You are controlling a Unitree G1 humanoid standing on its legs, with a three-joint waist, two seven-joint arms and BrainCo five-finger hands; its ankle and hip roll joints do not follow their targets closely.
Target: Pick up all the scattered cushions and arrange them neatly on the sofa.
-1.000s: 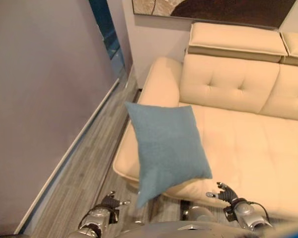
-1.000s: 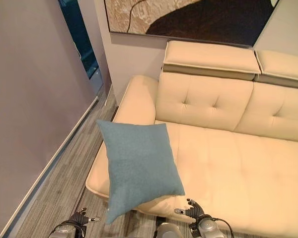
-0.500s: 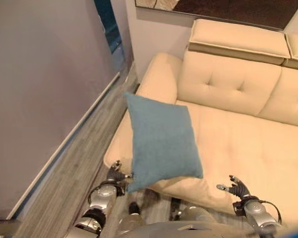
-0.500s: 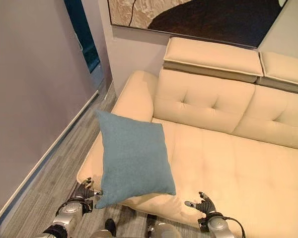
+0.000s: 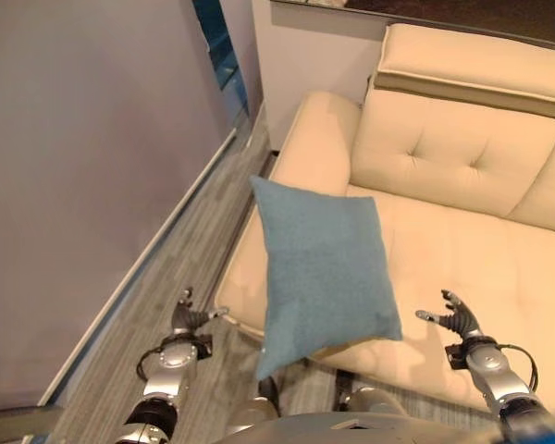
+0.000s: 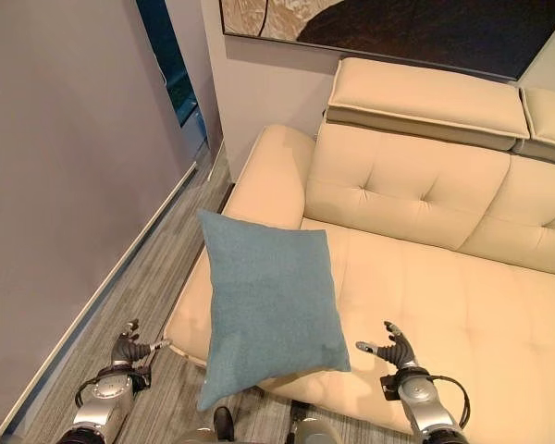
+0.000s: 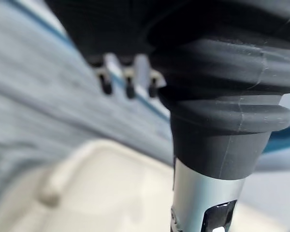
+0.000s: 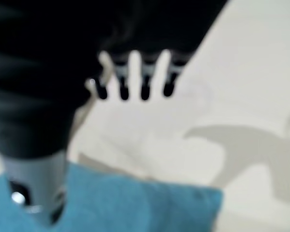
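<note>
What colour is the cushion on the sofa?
The cushion is plain blue, clearest in the right eye view.

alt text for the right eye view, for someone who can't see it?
A blue cushion lies on the front left corner of a cream sofa, one corner hanging past the seat edge over the grey wood floor. The robot's left hand and right hand are held open on either side of it, touching nothing. A dark painting hangs on the wall behind.

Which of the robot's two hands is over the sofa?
The right hand, fingers spread, is over the cream sofa seat, right of the blue cushion. The left hand is out over the grey floor, left of the cushion.
</note>
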